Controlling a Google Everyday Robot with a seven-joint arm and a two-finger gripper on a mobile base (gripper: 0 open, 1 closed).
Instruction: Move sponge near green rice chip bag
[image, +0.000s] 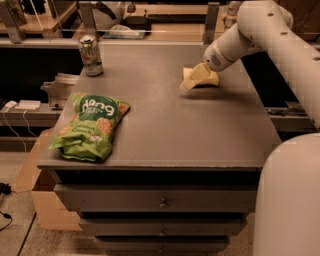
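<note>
The pale yellow sponge (210, 79) lies on the grey table top (165, 125) at the far right. My gripper (189, 83) reaches down from the white arm (260, 30) and is right at the sponge, overlapping its left side. I cannot tell whether it touches or holds it. The green rice chip bag (91, 127) lies flat at the front left corner of the table, far from the sponge.
A green-and-silver drink can (90, 55) stands at the far left of the table. The robot's white body (287, 200) fills the lower right. Drawers (162, 202) are below the front edge. A shelf with clutter runs behind the table.
</note>
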